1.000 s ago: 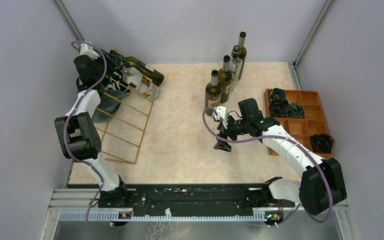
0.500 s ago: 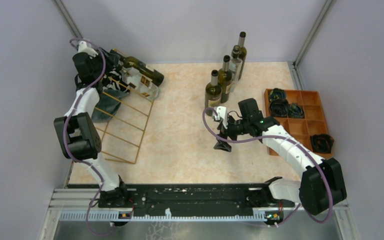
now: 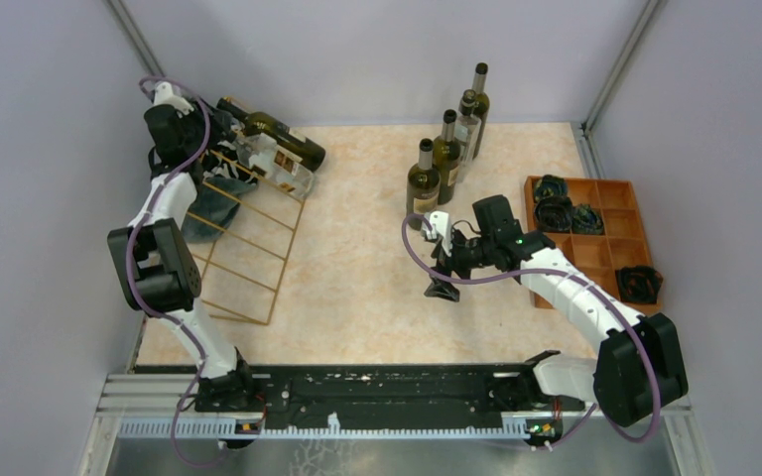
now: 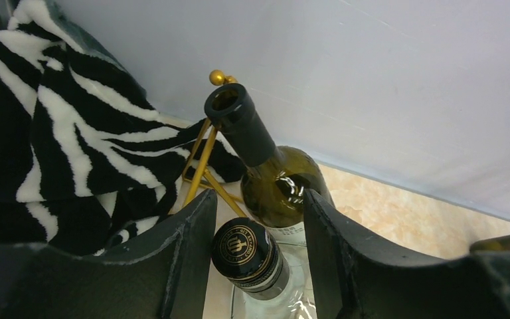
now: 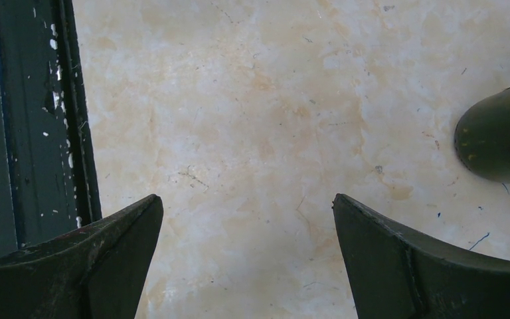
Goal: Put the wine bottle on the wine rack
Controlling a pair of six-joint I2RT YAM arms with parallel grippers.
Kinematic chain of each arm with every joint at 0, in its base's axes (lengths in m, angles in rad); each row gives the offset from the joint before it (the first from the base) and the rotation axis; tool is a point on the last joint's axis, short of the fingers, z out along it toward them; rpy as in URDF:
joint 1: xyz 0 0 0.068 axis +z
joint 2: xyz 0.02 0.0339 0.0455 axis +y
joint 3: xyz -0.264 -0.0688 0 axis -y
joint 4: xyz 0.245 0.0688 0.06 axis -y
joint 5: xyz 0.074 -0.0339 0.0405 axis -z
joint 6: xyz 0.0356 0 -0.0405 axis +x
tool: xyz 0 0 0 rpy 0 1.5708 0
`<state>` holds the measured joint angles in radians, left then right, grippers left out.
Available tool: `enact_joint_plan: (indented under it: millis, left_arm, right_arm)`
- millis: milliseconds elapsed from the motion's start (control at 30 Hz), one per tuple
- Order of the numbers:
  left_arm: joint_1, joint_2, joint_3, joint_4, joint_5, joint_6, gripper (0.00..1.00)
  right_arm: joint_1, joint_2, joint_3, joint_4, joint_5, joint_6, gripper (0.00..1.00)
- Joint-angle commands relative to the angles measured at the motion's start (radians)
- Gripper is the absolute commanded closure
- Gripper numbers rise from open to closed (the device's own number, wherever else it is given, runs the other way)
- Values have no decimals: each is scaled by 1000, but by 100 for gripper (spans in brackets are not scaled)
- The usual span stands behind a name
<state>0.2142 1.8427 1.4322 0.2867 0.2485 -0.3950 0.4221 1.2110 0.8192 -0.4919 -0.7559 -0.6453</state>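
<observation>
At the far-left corner, my left gripper [image 4: 259, 196] pinches the wine bottle [image 4: 249, 256] by its capped neck. Its body seems to rest on the wine rack [image 4: 201, 166] beside a green bottle [image 4: 275, 179]. I'd lower it gently and release only once it's cradled. My right gripper [image 5: 246, 206] hangs spread wide.

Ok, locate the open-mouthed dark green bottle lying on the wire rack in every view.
Top external: the dark green bottle lies at upper left, across the rack's far end.
Left wrist: the same bottle is at centre, its open mouth toward the camera.
Right wrist: not in it.
Shared landmark: the gold wine rack.
</observation>
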Motion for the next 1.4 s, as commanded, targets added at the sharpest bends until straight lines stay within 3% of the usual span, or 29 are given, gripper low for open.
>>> enact_joint_plan:
  millis: [0, 600, 700, 900, 967, 1167, 1367]
  left_arm:
    - [1, 18, 46, -11, -13, 27, 43]
    - [2, 32, 84, -76, -94, 95, 36]
    - [1, 28, 95, -93, -120, 108, 29]
    - [1, -6, 102, -115, -176, 128, 3]
    - [1, -35, 93, -120, -175, 138, 1]
    - [1, -211, -36, -79, -115, 121, 1]
    - [2, -439, -289, 79, 38, -52, 1]
  right_arm:
    - [-6, -18, 37, 7, -16, -16, 2]
    - [-6, -17, 36, 7, -15, -17, 2]
    - [-6, -17, 36, 7, -14, -17, 2]
    - [-6, -16, 37, 4, -15, -20, 2]
    - [-6, -17, 37, 3, -13, -21, 2]
    - [-6, -18, 41, -5, -7, -30, 2]
    - [-27, -19, 44, -15, 20, -40, 2]
